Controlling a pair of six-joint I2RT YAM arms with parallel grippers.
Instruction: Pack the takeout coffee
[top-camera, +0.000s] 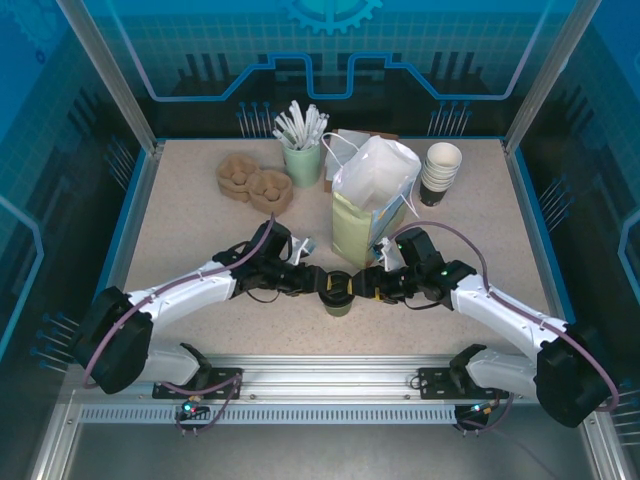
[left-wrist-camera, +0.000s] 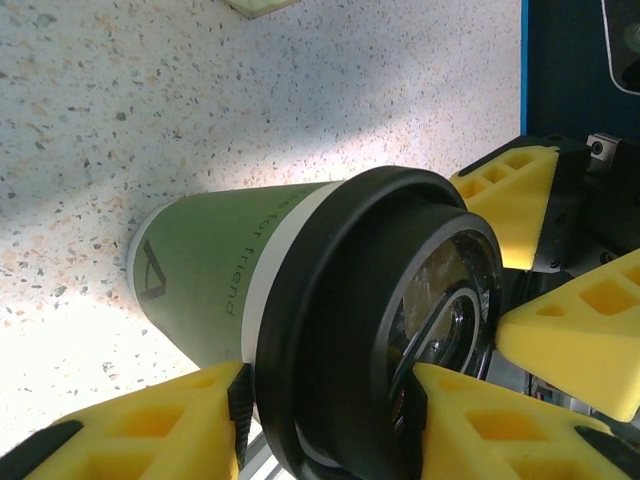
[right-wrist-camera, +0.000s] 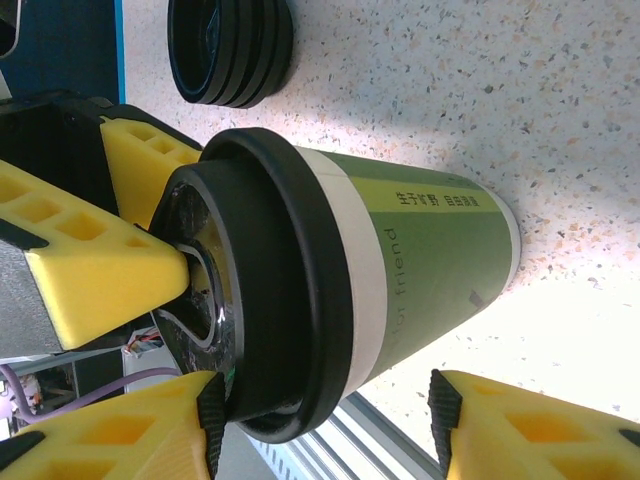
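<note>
Top external – coffee cup (top-camera: 337, 296): upright on the table (top-camera: 180, 250), near the front edge, midway between the two arms.
Top external – left gripper (top-camera: 312, 281): reaches in from the left and meets the cup at lid height.
Top external – right gripper (top-camera: 367, 283): reaches in from the right, opposite the left one, also at the cup's top.
Top external – surroundings: a paper bag (top-camera: 372, 195) stands open just behind the cup. Pulp carriers (top-camera: 255, 181), a green cup of stirrers (top-camera: 302, 160) and a stack of paper cups (top-camera: 441, 168) stand along the back.
Left wrist – coffee cup (left-wrist-camera: 215, 280): green body on the speckled table, with the black lid (left-wrist-camera: 340, 300) seated on it.
Left wrist – left gripper (left-wrist-camera: 328, 400): jaws partly apart with the lid's rim between them. One pad rests on the lid's skirt and the other on its top face, but it has not closed on the lid yet.
Left wrist – right gripper (left-wrist-camera: 485, 262): its yellow fingers sit just beyond the lid's far side.
Right wrist – coffee cup (right-wrist-camera: 430, 250): stands upright between this gripper's fingers, lid (right-wrist-camera: 290, 290) on top.
Right wrist – right gripper (right-wrist-camera: 325, 405): jaws partly apart with the lid's rim between them. One pad touches the lid's edge and the other stands clear of the cup wall.
Right wrist – left gripper (right-wrist-camera: 185, 225): one fingertip rests on the lid's top and the other passes behind its rim.
Right wrist – stack of black lids (right-wrist-camera: 230, 50): on the table beyond the cup, apart from it.
</note>
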